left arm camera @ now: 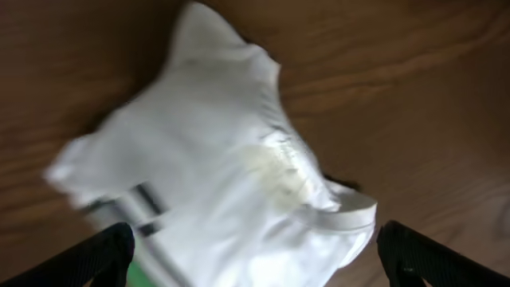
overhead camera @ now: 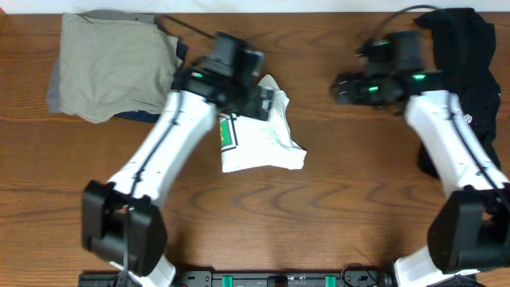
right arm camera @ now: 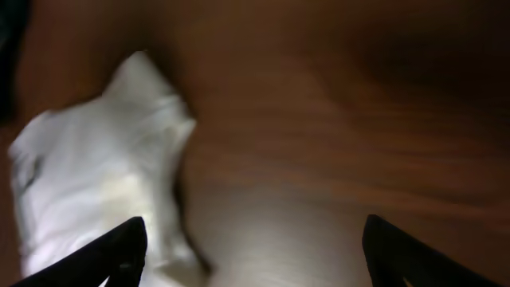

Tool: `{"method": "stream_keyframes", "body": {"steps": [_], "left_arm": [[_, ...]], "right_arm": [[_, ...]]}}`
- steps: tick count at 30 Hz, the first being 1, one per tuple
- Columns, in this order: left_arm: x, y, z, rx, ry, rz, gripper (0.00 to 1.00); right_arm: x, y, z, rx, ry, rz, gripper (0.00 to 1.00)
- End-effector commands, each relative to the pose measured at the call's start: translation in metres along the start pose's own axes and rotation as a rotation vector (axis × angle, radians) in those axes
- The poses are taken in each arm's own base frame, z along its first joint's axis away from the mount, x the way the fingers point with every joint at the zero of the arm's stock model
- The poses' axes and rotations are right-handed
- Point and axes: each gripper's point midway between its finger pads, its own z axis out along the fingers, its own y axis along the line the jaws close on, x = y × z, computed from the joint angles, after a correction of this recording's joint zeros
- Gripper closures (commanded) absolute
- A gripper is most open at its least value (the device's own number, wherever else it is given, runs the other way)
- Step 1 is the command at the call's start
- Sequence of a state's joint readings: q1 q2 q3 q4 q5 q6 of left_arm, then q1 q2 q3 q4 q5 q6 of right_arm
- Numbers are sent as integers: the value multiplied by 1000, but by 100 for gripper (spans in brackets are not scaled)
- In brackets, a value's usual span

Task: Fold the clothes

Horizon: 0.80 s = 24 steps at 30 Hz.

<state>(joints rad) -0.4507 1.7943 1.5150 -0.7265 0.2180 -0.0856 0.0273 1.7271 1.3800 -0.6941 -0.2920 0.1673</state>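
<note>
The brown wood-grain surface (overhead camera: 335, 215) meets a pale wall at 12 o'clock. A khaki garment (overhead camera: 111, 64) lies at 10 o'clock and a black garment (overhead camera: 466, 48) at 2. The white T-shirt (overhead camera: 267, 143) lies crumpled near centre, with the left arm (overhead camera: 171, 147) hiding its 10 o'clock edge. The left fingers (left arm camera: 107, 253) are spread above it. The right fingers (right arm camera: 119, 247) are spread at its 2 o'clock.

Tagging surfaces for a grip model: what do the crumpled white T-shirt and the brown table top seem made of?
The crumpled white T-shirt looks like soft matte knit, likely cotton: limp folds and wrinkles. The brown table top shows wood grain with a faint sheen; perhaps laminate.
</note>
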Motion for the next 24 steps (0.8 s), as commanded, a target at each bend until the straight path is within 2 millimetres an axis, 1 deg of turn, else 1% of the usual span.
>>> {"method": "stream_keyframes", "body": {"steps": [1, 2, 4, 6, 8, 12, 15, 19, 24], "left_arm": [[16, 6, 33, -152, 58, -42, 2], [21, 9, 42, -197, 72, -45, 2], [28, 11, 58, -238, 98, -36, 2], [32, 7, 72, -240, 110, -42, 2], [35, 1, 84, -237, 121, -29, 2], [35, -11, 103, -233, 112, 1, 2], [38, -16, 114, -259, 107, 25, 2], [44, -10, 126, -336, 109, 58, 2], [56, -7, 140, -356, 144, 71, 2]], "right_arm": [[-9, -46, -14, 73, -33, 108, 14], [-10, -59, -18, 84, -36, 137, 14], [-9, -75, -24, 92, -40, 177, 14], [-10, -84, -27, 102, -45, 197, 14], [-10, -89, -29, 107, -49, 207, 14], [-11, -91, -30, 109, -52, 209, 14], [-11, -91, -30, 109, -52, 209, 14], [-10, -91, -30, 109, -51, 209, 14], [-10, -91, -30, 110, -49, 210, 14]]}}
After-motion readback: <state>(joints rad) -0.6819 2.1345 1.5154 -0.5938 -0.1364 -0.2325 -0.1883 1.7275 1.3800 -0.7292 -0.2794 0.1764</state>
